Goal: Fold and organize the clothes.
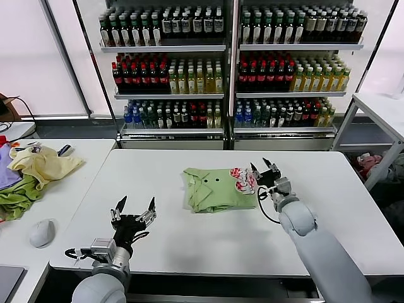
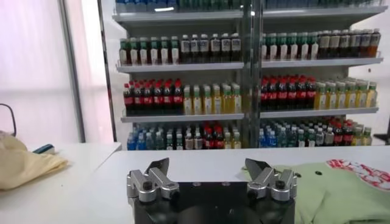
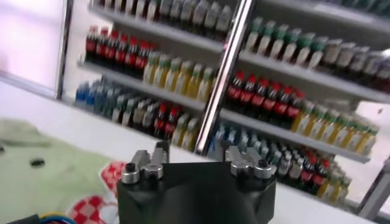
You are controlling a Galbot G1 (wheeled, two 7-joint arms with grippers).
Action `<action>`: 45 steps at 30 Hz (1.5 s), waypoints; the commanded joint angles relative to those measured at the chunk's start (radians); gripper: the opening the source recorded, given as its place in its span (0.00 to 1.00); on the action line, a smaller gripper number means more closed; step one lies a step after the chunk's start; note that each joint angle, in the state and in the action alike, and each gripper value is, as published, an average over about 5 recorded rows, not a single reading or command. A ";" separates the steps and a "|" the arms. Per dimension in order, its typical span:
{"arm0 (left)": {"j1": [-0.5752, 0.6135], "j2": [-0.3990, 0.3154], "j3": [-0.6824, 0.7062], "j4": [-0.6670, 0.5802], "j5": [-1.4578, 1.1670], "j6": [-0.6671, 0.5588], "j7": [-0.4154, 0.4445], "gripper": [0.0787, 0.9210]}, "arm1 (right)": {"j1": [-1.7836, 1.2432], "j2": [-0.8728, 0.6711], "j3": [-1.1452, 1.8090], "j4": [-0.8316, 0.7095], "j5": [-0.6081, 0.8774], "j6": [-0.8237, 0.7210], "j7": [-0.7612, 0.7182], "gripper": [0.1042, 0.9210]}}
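Note:
The light green polo shirt (image 1: 214,188) lies folded in the middle of the white table (image 1: 189,240), collar and small buttons up, its red-and-white graphic (image 1: 242,179) at the right end. My right gripper (image 1: 264,169) hovers just past that right end, tilted up, its fingers apart and nothing between them. In the right wrist view the shirt (image 3: 49,182) and its graphic (image 3: 91,204) lie beside the right gripper (image 3: 196,152). My left gripper (image 1: 134,206) stands open near the table's front left, apart from the shirt. The left wrist view shows the left gripper (image 2: 209,165) with the shirt (image 2: 341,189) to one side.
A side table (image 1: 69,189) on the left carries a pale yellow garment (image 1: 44,163), a darker green cloth (image 1: 17,199) and a white mouse (image 1: 41,232). Shelves of bottles (image 1: 227,63) stand behind the table. A white rack (image 1: 379,126) stands at the right.

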 commanded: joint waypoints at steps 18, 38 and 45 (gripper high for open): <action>0.024 -0.024 0.002 -0.033 0.020 -0.008 0.020 0.88 | -0.690 0.080 0.428 0.584 0.012 0.075 0.023 0.88; 0.031 -0.026 -0.008 -0.046 0.041 -0.021 0.041 0.88 | -0.657 0.115 0.400 0.584 -0.058 0.090 0.098 0.88; 0.025 -0.023 -0.011 -0.044 0.041 -0.025 0.055 0.88 | -0.653 0.114 0.399 0.582 -0.073 0.087 0.113 0.88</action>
